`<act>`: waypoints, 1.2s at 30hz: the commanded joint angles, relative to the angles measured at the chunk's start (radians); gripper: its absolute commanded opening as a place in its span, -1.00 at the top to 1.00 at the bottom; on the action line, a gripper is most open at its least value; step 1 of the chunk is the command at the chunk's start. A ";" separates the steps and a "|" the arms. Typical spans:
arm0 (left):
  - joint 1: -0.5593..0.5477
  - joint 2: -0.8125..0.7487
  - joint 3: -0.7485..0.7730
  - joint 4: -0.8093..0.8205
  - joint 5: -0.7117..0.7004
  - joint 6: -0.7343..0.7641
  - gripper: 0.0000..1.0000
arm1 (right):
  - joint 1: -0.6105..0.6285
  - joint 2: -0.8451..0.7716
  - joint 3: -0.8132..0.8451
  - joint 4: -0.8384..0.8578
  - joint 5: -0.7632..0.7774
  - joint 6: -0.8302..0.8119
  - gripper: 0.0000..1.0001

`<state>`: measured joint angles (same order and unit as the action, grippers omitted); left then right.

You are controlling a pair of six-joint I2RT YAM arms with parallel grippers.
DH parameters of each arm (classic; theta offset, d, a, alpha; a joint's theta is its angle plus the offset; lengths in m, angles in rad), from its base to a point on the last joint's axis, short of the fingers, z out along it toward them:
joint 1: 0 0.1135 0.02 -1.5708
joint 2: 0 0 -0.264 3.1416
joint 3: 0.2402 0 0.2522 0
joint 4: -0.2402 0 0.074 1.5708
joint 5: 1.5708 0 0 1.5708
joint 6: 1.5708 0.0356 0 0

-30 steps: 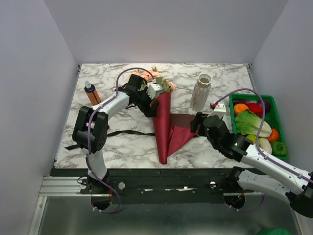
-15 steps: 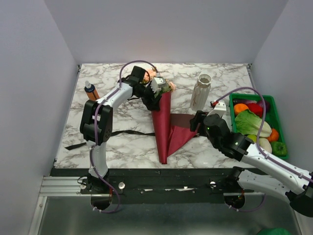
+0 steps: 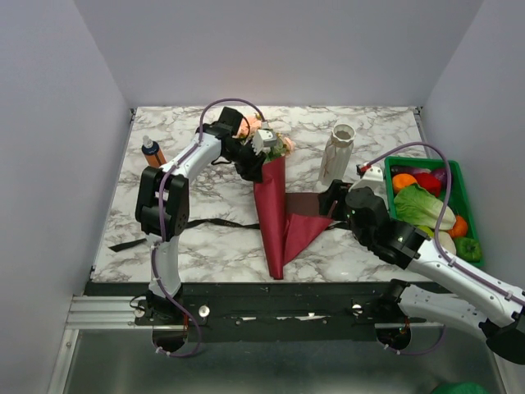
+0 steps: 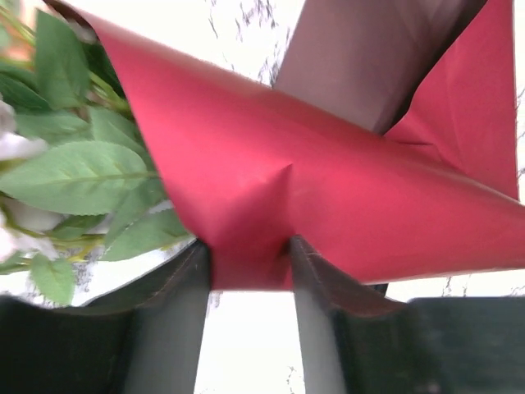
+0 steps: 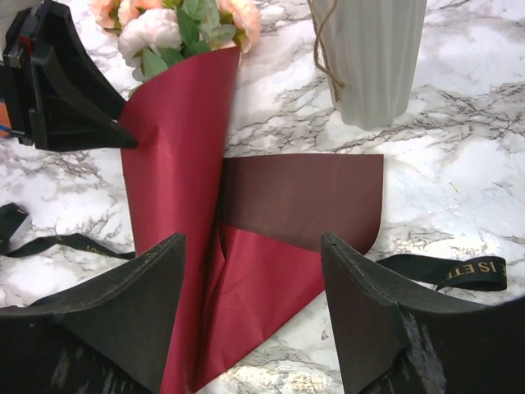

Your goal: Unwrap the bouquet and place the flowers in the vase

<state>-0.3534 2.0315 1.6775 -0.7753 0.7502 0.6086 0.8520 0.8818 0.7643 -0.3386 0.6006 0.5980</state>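
Note:
The bouquet (image 3: 275, 205) lies on the marble table as a dark red paper cone, one flap folded open to its right. Its flowers (image 3: 271, 141), pink and peach roses with green leaves, stick out of the far end. My left gripper (image 3: 254, 170) is at the cone's upper rim. In the left wrist view its jaws (image 4: 250, 254) pinch the red paper (image 4: 246, 213) and dent it. My right gripper (image 5: 250, 246) hovers open above the unfolded flap (image 5: 295, 205), holding nothing. The white vase (image 3: 336, 156) stands upright just right of the flowers.
A black ribbon (image 3: 205, 223) trails left from the cone, and another stretch of ribbon (image 5: 459, 267) lies right of the flap. An orange bottle (image 3: 153, 156) stands at the far left. A green basket (image 3: 420, 161) of vegetables sits at the right edge.
The left gripper's jaws have come together on the cone's rim after standing wide open. The right gripper has risen slightly and stays open.

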 commanded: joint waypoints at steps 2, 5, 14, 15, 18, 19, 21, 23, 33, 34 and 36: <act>0.002 -0.033 0.045 -0.059 0.009 0.013 0.51 | 0.007 -0.003 0.029 0.015 0.019 0.009 -0.46; 0.002 -0.040 0.048 -0.068 0.005 0.013 0.76 | 0.007 -0.013 0.026 0.015 0.027 0.009 -0.45; 0.001 -0.031 0.240 -0.203 0.032 -0.047 1.00 | 0.007 -0.061 0.017 0.012 0.044 0.013 -0.43; -0.001 -0.037 0.266 -0.211 0.040 -0.062 1.00 | 0.007 -0.064 0.015 0.012 0.042 0.014 -0.43; -0.013 -0.066 0.356 -0.234 0.047 -0.124 0.99 | 0.009 -0.073 0.015 0.012 0.045 0.016 -0.43; -0.018 -0.079 0.394 -0.257 0.051 -0.133 0.96 | 0.009 -0.075 0.013 0.012 0.045 0.017 -0.43; -0.044 -0.093 0.413 -0.271 0.046 -0.168 0.89 | 0.009 -0.081 0.010 0.012 0.045 0.020 -0.43; -0.064 -0.111 0.407 -0.280 0.037 -0.194 0.66 | 0.007 -0.092 0.006 0.012 0.047 0.023 -0.43; -0.153 -0.159 0.284 -0.216 -0.089 -0.282 -0.98 | 0.007 -0.109 0.007 -0.002 0.053 0.031 -0.53; -0.122 -0.171 0.259 -0.213 -0.077 -0.265 -0.98 | 0.007 -0.109 0.009 -0.004 0.053 0.029 -0.54; -0.082 -0.186 0.220 -0.199 -0.066 -0.247 -0.98 | 0.007 -0.110 0.004 -0.004 0.051 0.028 -0.55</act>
<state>-0.5270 1.8889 1.9579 -0.9863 0.7158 0.3542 0.8520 0.7834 0.7666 -0.3382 0.6235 0.6243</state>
